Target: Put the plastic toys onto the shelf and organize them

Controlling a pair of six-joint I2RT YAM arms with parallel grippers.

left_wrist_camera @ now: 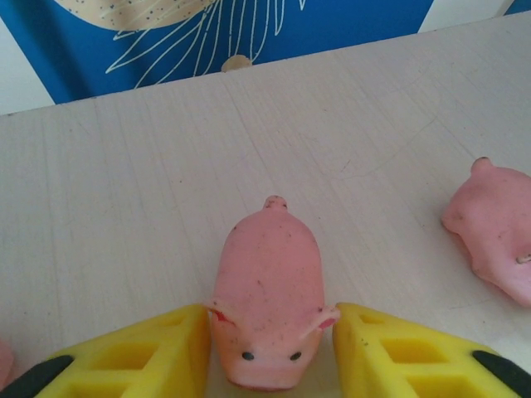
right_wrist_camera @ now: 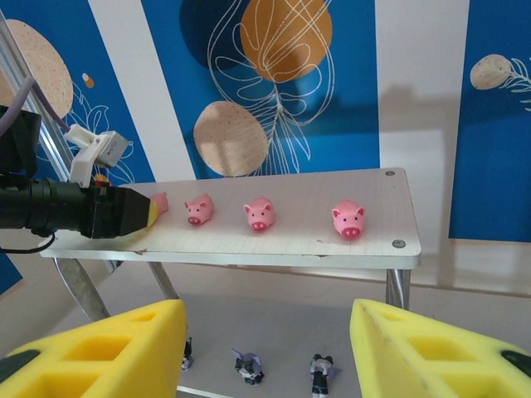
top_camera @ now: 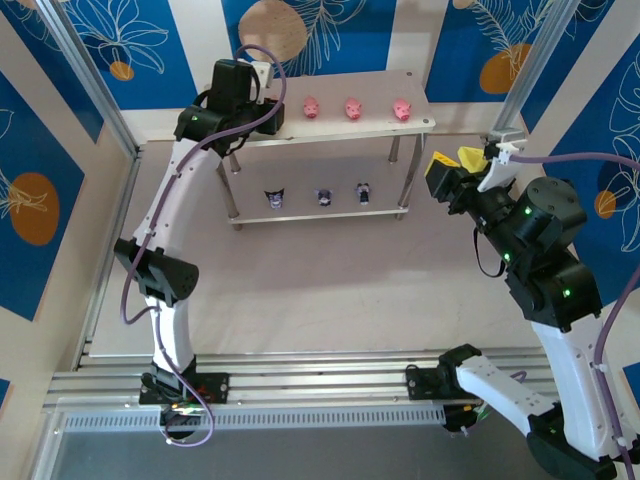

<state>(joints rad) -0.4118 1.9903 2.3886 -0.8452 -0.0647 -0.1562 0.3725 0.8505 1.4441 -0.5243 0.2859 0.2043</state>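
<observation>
Right gripper (right_wrist_camera: 265, 348): you hold it well back from the shelf (top_camera: 400, 128), off its right end; the yellow fingers stand spread with nothing between them.
Lower board: three dark figurines (top_camera: 322, 196) stand in a row on it.
Left gripper (left_wrist_camera: 270, 352): it sits over the top board's left end; a pink pig (left_wrist_camera: 270, 303) lies on the board between the fingers, snout toward the camera, with slim gaps at both sides, so the grip looks slack, not pinching.
Top board: three more pigs (right_wrist_camera: 259, 214) line up to the right of that pig.
Step in hand: releasing this pig, as I judge it.
Next move: part the fingers fully, then draw straight away without nudging it.
</observation>
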